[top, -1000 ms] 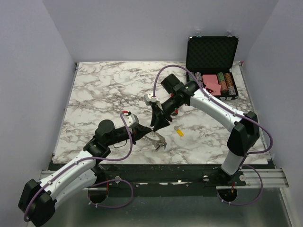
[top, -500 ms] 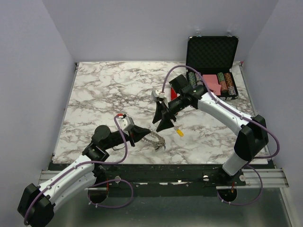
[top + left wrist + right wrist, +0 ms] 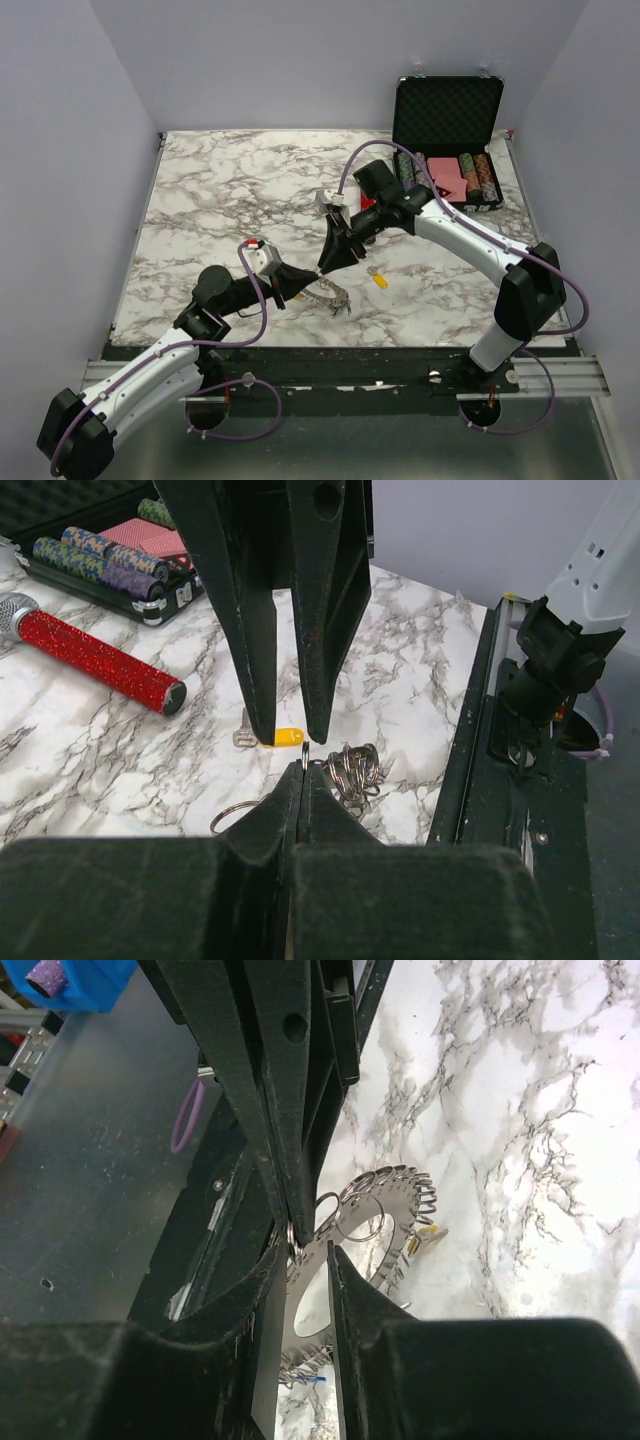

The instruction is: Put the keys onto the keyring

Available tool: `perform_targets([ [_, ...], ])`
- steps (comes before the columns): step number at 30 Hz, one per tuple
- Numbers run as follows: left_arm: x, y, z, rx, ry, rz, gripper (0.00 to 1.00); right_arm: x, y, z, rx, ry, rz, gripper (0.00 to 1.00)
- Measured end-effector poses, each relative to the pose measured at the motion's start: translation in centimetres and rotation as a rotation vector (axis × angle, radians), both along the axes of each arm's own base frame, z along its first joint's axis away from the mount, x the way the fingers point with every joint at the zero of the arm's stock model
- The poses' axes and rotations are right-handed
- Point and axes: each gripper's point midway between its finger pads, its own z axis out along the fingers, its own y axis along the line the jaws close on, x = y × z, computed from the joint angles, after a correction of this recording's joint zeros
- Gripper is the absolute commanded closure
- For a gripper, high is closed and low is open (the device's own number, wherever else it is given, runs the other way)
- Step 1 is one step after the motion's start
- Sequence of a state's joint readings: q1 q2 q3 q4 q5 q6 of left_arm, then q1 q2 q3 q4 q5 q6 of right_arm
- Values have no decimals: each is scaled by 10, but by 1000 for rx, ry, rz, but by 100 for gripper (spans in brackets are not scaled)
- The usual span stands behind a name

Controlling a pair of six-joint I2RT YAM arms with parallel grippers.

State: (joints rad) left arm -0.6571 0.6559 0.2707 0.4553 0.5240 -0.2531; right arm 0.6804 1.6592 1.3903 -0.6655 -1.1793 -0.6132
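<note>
Marble table (image 3: 220, 190) fills our view, black case (image 3: 447, 110) open at far right corner. We see left gripper (image 3: 302, 780) clenched on wire loop of keyring (image 3: 350, 770), ring near table's front edge. Tip to tip with it is right gripper (image 3: 327, 266), jaws slightly parted, nothing between them. Loose on marble just beside ring: yellow-headed key (image 3: 287, 737). We judge it unthreaded, pick-up not yet done. Whether other keys already hang on ring, we cannot tell.

white arms (image 3: 150, 372), purple cables (image 3: 345, 172), black left pincer (image 3: 300, 291) and right pincer (image 3: 326, 268)
</note>
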Motion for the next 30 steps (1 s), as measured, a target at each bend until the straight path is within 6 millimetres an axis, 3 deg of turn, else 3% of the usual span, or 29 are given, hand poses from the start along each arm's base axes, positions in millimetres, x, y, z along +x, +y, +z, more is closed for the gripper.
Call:
perform_targets([
  [11, 3, 2, 3, -9, -4, 26, 100, -7, 4, 0, 8, -12, 28, 83],
  [14, 4, 3, 4, -12, -6, 31, 100, -10, 5, -1, 10, -21, 40, 100],
  [22, 4, 4, 3, -18, 11, 42, 100, -11, 6, -3, 9, -35, 48, 100],
  [24, 4, 5, 3, -21, 15, 46, 88, -12, 6, -3, 8, -37, 50, 100],
  [27, 3, 7, 5, -28, 20, 59, 54, -13, 6, -2, 11, -50, 60, 100],
  [30, 5, 11, 13, -57, 10, 93, 38, -14, 4, -4, -2, -54, 61, 100],
])
